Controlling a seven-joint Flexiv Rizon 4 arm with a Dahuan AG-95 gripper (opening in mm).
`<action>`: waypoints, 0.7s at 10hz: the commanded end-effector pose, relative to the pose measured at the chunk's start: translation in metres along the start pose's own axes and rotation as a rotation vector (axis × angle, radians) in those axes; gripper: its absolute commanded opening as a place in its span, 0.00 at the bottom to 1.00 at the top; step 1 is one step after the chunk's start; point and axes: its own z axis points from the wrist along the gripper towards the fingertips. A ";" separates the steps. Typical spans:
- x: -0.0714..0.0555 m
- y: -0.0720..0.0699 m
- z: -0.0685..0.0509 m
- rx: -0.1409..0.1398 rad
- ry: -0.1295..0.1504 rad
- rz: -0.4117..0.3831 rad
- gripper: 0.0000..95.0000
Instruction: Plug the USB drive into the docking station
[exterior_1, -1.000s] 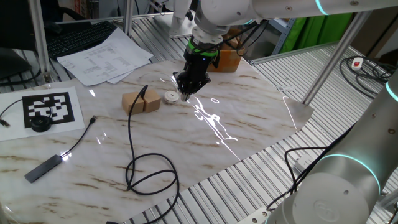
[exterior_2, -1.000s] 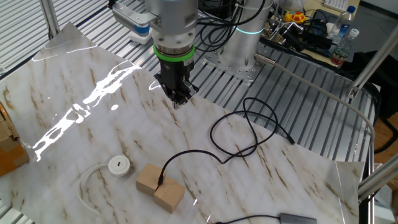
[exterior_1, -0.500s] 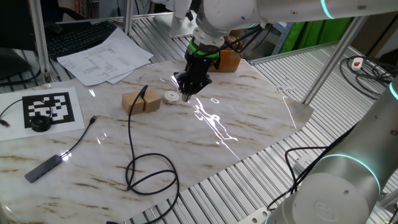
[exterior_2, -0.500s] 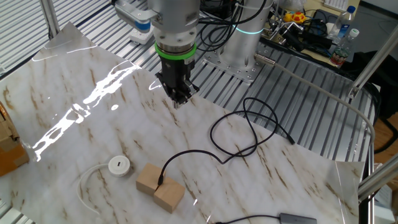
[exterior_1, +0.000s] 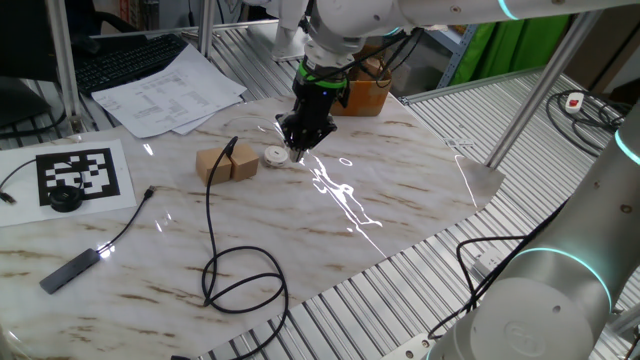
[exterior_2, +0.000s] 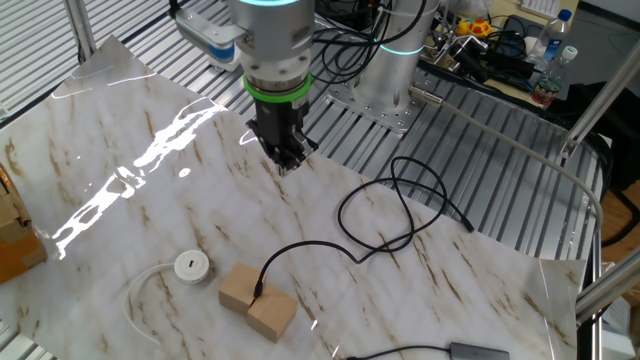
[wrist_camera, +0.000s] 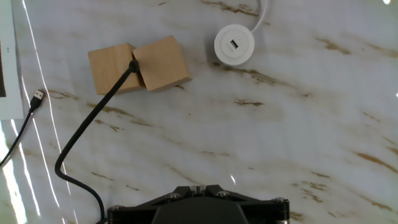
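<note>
The USB drive's black plug tip (wrist_camera: 132, 64) sits wedged between two tan blocks (wrist_camera: 138, 64), and its long black cable (wrist_camera: 87, 127) loops away over the table. It also shows in one fixed view (exterior_1: 232, 148) and in the other (exterior_2: 258, 291). The docking station (wrist_camera: 234, 44) is a small round white disc with a slot, lying right of the blocks; it also shows in both fixed views (exterior_1: 274, 156) (exterior_2: 190, 266). My gripper (wrist_camera: 198, 186) is shut and empty. It hovers above the marble top, apart from the disc and blocks (exterior_1: 298, 150) (exterior_2: 287, 165).
A black round puck (exterior_1: 66, 198) lies on a marker sheet at the left. A dark flat stick (exterior_1: 70, 268) on a thin cable lies at the front left, its small plug end (wrist_camera: 38, 95) near the blocks. Papers (exterior_1: 170, 90) and a brown box (exterior_1: 365, 95) are behind.
The arm's wrist has shifted slightly; the gripper tip stays in about the same spot above the table. Nothing on the table has moved.
</note>
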 end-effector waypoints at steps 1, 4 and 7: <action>0.000 0.000 0.001 0.007 -0.007 0.005 0.00; 0.000 0.000 0.001 0.007 -0.007 -0.011 0.00; 0.000 0.000 0.001 0.008 -0.002 -0.017 0.00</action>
